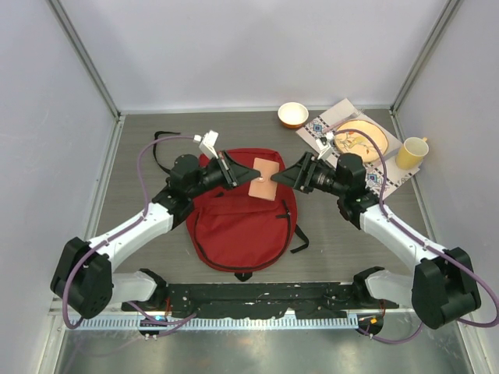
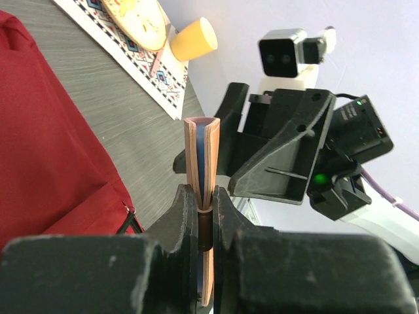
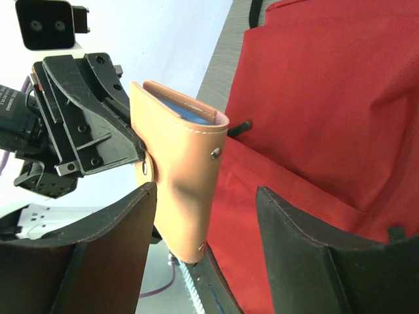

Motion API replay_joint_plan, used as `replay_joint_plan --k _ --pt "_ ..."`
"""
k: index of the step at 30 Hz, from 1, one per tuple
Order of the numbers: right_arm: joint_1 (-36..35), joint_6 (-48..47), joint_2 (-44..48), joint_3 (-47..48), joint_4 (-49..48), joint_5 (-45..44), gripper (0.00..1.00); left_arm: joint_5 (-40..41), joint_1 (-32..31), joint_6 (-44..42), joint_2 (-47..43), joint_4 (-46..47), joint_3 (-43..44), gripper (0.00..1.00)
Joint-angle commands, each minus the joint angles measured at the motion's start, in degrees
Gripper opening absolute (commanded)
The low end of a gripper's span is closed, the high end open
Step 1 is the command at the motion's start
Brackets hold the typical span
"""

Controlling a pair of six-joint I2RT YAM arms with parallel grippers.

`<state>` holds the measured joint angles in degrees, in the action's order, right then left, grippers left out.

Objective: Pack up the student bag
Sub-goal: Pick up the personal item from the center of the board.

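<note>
The student bag (image 1: 242,222), a red backpack, lies flat at mid-table, front up. Above its top edge a tan leather case (image 1: 263,179) with blue inside hangs between the two grippers. My left gripper (image 1: 236,171) is shut on it; the left wrist view shows both jaws pinching the case (image 2: 201,157) edge-on at the gripper (image 2: 204,204). My right gripper (image 1: 290,178) faces it from the right and stands open. In the right wrist view the case (image 3: 180,176) sits between the spread fingers of that gripper (image 3: 204,193), by the left finger, over the bag (image 3: 327,98).
Back right lie a yellow cup, an orange-and-white bowl and a patterned mat (image 1: 382,175) carrying a wooden plate (image 1: 360,140). Black bag straps (image 1: 160,140) trail to the back left. Grey walls close the table on three sides.
</note>
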<state>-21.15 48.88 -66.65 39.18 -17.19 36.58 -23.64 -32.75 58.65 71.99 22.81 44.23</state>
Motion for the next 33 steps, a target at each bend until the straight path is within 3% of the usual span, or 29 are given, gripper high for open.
replay_joint_plan --k 1,7,14,17,20,21,24,26,28,30,33 --pt "0.14 4.72 -1.9 -1.47 -12.05 5.6 0.68 -4.22 0.67 -1.44 -1.59 2.41 1.92 0.0" --pt "0.14 10.52 -3.13 -3.58 -21.91 9.12 0.66 -6.68 0.67 -0.12 0.69 5.58 2.62 0.0" --pt "0.14 18.07 -4.18 -5.77 -32.63 11.5 0.3 -7.39 0.67 0.85 2.54 7.16 2.88 0.0" --pt "0.14 20.45 -5.15 -6.66 -36.94 11.76 0.15 -6.86 0.76 0.85 2.55 6.46 2.79 0.07" --pt "0.14 19.94 -4.54 -6.92 -35.82 10.19 0.08 -4.93 0.85 -0.29 1.84 4.1 2.71 0.42" --pt "0.14 18.02 -3.93 -6.75 -34.42 9.57 0.07 -4.06 0.85 -1.86 0.8 1.13 2.88 0.6" --pt "0.14 9.53 -0.24 -5.26 -22.84 4.4 0.04 2.08 0.94 -9.13 -2.71 -11.25 4.72 0.79" --pt "0.14 3.62 3.52 -2.64 -6.69 -4.87 0.01 11.21 0.94 -13.19 -4.22 -24.04 6.48 0.86" --pt "0.14 -2.37 5.73 -1.22 6.04 -12.03 0.01 20.15 0.94 -19.59 -5.45 -30.69 8.94 0.91" --pt "0.31 -4.84 8.29 -0.25 11.97 -18.69 0.01 24.84 0.94 -24.0 -4.76 -38.43 11.66 0.94" --pt "0.32 -4.68 10.49 -0.68 13.5 -21.89 0.01 28.56 0.94 -31.57 -0.64 -44.07 15.44 0.95"
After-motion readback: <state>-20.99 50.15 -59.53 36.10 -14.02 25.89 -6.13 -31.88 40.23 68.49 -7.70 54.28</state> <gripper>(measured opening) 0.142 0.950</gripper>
